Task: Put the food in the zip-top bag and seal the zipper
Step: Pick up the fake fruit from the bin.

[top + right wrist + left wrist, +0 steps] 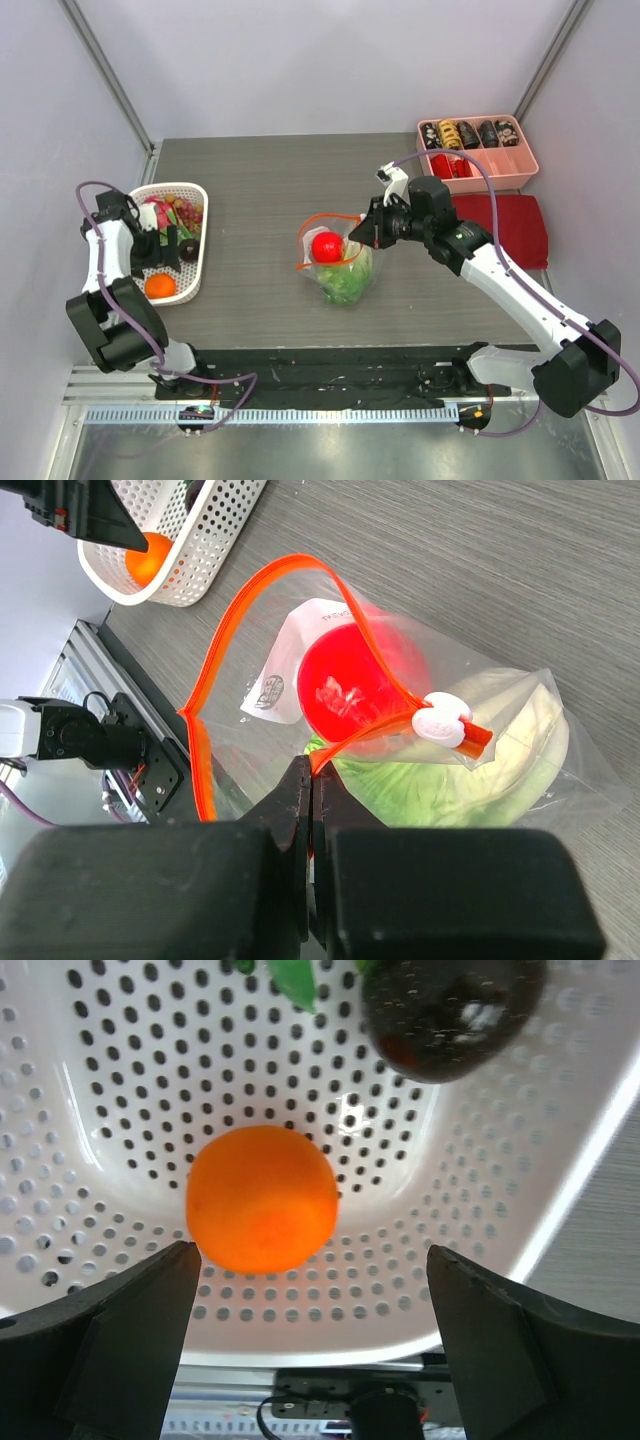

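Observation:
The clear zip-top bag [342, 262] stands mid-table with its orange-red zipper [250, 600] mouth held open. Inside it are the glossy red fruit [326, 246] and the green lettuce [345, 285], which also show in the right wrist view, red fruit [350, 685] above lettuce [470, 790]. My right gripper [313, 765] is shut on the zipper strip, near its white slider [442, 720]. The orange fruit [262, 1200] lies in the white perforated basket [520, 1200]. My left gripper [312, 1275] is open just above and behind it; its fingers [130, 1330] hang over the basket's inside. In the top view the left gripper [155, 262] is just behind the orange [160, 286].
The basket [195, 255] at left also holds a pink-and-green dragon fruit [160, 213] and a dark round fruit [450, 1010]. A pink compartment tray [525, 165] with small pieces stands at back right, a dark red cloth [505, 225] in front of it.

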`<action>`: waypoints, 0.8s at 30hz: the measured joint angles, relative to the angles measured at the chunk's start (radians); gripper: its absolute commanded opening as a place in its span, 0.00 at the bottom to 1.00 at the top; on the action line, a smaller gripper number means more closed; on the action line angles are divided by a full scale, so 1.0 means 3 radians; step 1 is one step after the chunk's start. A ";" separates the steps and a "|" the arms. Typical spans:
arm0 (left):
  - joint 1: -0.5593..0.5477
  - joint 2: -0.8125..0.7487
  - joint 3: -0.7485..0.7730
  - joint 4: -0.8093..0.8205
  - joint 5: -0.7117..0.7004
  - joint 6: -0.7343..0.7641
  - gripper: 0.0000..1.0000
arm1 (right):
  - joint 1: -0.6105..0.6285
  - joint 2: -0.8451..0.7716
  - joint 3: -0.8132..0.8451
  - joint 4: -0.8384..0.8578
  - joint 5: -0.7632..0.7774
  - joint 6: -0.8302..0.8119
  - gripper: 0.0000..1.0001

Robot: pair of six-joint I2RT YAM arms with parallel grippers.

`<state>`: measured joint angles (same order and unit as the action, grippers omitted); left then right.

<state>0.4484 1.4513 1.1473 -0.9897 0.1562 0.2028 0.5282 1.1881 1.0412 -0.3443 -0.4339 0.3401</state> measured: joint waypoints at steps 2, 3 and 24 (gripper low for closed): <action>-0.0004 0.0058 -0.0074 0.0116 -0.0135 0.0061 1.00 | 0.0000 0.0000 -0.0004 0.0000 0.0000 -0.0003 0.01; -0.0004 0.0099 -0.0120 0.0173 -0.0214 0.0079 1.00 | 0.0000 0.0000 -0.0004 0.0000 -0.0001 -0.0008 0.01; -0.0004 0.0566 -0.0248 0.0605 -0.0431 0.0177 0.39 | 0.0000 0.0000 -0.0004 -0.0001 -0.0018 -0.0070 0.01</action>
<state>0.4473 1.6211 1.0729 -0.8082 0.0269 0.2558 0.5282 1.1881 1.0401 -0.3447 -0.4393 0.3191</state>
